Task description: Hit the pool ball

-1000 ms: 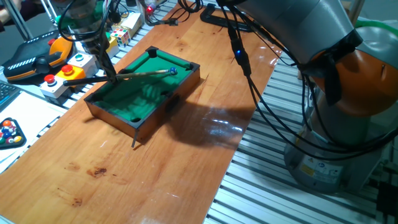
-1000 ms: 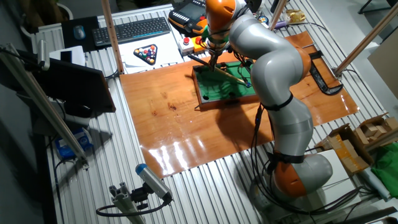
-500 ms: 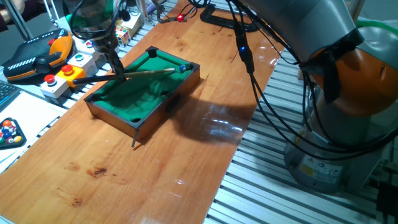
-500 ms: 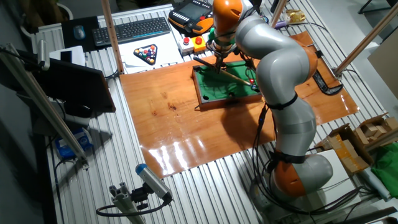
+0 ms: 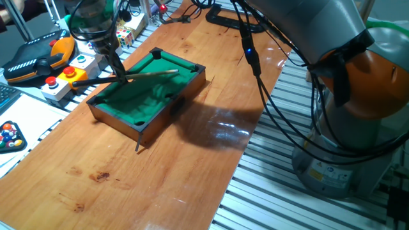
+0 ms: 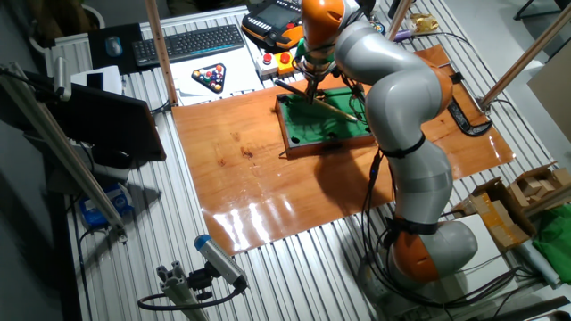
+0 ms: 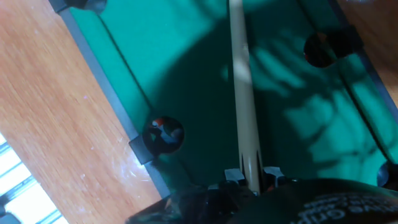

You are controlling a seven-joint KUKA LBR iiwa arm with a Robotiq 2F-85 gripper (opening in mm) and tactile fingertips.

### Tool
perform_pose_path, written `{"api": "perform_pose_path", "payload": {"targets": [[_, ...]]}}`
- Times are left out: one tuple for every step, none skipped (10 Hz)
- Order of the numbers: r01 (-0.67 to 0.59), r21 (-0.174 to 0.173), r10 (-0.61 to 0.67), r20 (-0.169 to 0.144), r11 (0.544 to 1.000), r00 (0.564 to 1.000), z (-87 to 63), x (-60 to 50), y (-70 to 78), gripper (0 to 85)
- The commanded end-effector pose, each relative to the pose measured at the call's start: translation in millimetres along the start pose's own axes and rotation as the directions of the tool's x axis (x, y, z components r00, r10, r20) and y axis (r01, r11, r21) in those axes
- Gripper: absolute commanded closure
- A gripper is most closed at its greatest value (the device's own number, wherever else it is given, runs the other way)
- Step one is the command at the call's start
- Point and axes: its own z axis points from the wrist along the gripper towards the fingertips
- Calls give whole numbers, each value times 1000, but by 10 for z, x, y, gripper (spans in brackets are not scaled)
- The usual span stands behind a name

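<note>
**Pool ball.** Not visible on the felt in any view. No blue ball shows on the felt, so its place relative to the gripper cannot be given. It may sit in a pocket or be hidden behind a rail.

**Risk.** With no target on the felt, a further stroke would probably meet nothing. The cue tip could drive into the far-right rail or scrape the felt. A hard push could shift the small table on the wooden board, or twist the cue in the grip.

**Cue** (image 5: 151, 75). Lies low over the felt. Its tip points toward the far-right end.

**Gripper** (image 5: 121, 75). Closed narrowly near the cue's middle, with the fingers (image 7: 231, 177) either side of the shaft. It stands over the table's left part.

**Pool table** (image 5: 171, 112). Green felt in a wooden frame. The hand view shows a side pocket (image 7: 163, 134) to the left of the cue. A reddish glint shows in it, but its source cannot be told.
</note>
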Motion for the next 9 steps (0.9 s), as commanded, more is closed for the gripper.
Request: {"api": "perform_pose_path", "payload": {"targets": [[11,-6,-11,2,1000,1000,-1,0,-2,843],[57,-29,-56,15,998,998,0,6,-11,843],[117,-59,-115,34,991,993,-12,14,-16,843],[171,-82,-168,49,982,985,-20,30,-19,843],[223,-102,-218,53,969,974,-32,63,-37,843],[258,-104,-253,64,960,965,-53,103,-55,843],[291,-109,-284,73,951,956,-73,143,-80,843],[317,-110,-309,85,942,947,-83,181,-103,843],[346,-117,-335,106,931,936,-72,219,-139,843]]}}
